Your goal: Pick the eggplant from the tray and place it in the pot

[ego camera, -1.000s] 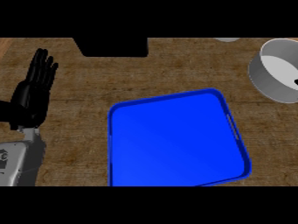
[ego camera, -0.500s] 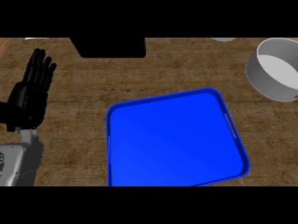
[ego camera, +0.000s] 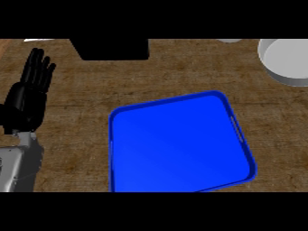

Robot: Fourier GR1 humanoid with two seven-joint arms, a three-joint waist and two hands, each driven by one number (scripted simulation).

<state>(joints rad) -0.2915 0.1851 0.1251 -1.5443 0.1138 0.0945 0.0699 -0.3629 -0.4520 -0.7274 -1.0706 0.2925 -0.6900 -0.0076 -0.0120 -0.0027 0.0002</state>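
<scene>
The left robot hand [ego camera: 28, 97] is resting at the left of the wooden counter [ego camera: 170, 76], fingers straight and apart, holding nothing. The blue tray [ego camera: 249, 153] is lying near the middle. The grey pot [ego camera: 283, 74] is sitting at the far right corner. The eggplant is showing nowhere.
</scene>
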